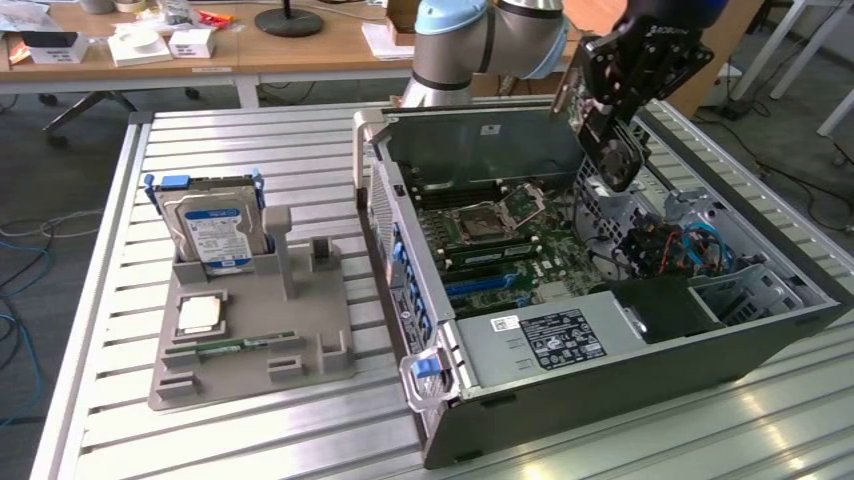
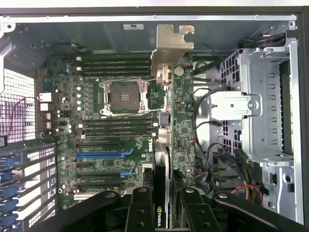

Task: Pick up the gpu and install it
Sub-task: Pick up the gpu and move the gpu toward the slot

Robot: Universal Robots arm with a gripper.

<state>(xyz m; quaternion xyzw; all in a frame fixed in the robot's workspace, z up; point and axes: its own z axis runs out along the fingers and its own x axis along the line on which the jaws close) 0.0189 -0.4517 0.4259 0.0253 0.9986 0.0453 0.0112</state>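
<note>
Bright, even light from overhead is seen in the exterior view. A pale sheen is spread over the slatted metal table (image 1: 267, 440) toward seven o'clock, only soft, short shadows are cast around the computer case (image 1: 641, 370), and its interior is darkened toward four o'clock. In the wrist view, the perforated panel (image 2: 17, 92) at the left is washed almost white by glare, while the gripper (image 2: 166, 198) is rendered as a near-black silhouette.
</note>
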